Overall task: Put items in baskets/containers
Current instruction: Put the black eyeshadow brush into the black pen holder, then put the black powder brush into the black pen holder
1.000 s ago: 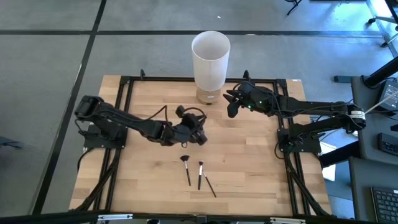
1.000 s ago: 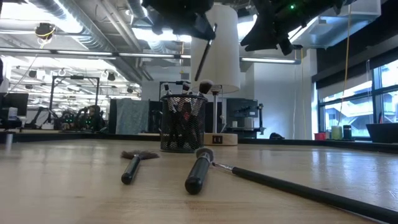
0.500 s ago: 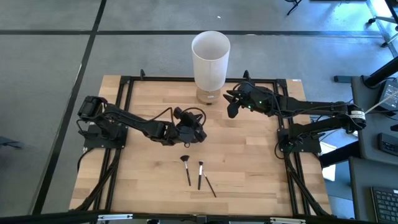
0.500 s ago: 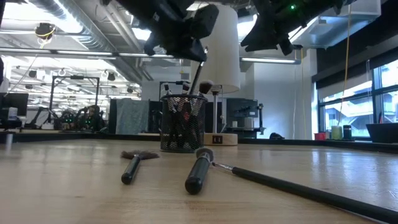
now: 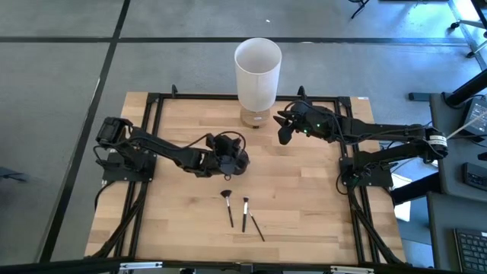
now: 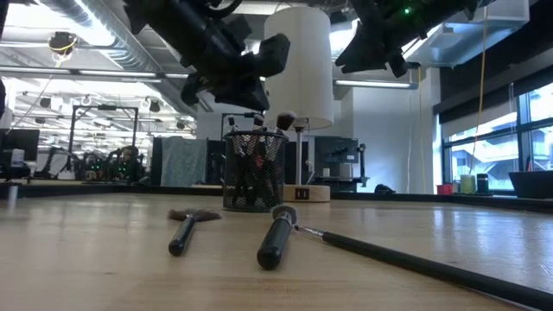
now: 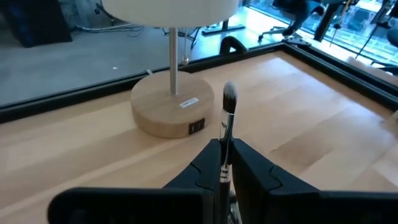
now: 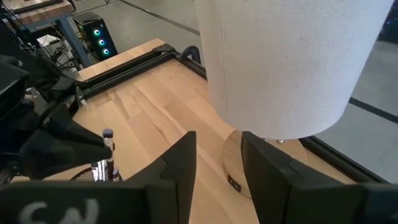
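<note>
My left claw [image 7: 222, 163] clenched one makeup brush [image 7: 226, 118] above the single dark cup [image 6: 255, 171] at table centre. Three brushes [image 5: 243, 215] lay at its six o'clock. My right claw [image 8: 217, 163] gaped, empty, at two o'clock.

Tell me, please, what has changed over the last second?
The left gripper, shut on a makeup brush, came down over the dark mesh cup, tilting the brush. The right gripper, open near the white cylinder, and three loose brushes stayed put.
</note>
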Controlling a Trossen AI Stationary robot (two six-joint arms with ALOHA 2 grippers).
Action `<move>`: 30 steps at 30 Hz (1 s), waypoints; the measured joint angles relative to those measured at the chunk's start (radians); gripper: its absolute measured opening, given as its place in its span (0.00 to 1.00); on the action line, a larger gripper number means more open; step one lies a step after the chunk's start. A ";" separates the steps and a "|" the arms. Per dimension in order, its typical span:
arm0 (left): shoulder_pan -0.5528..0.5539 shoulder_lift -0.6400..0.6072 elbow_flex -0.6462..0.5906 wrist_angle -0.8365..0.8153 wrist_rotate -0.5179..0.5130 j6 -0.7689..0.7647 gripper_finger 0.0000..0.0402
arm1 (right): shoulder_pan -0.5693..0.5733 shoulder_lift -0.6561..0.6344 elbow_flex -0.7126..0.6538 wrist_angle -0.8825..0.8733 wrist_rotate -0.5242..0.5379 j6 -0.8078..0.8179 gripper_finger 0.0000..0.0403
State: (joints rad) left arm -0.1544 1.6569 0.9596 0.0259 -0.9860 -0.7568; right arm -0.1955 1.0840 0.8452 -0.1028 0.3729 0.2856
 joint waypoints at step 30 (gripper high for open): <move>-0.025 -0.083 0.000 0.008 0.189 0.243 0.33 | 0.000 0.000 0.000 -0.004 0.000 0.001 0.31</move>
State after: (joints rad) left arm -0.1794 1.5735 0.9600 0.0342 -0.7967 -0.5142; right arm -0.1951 1.0840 0.8452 -0.1070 0.3725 0.2871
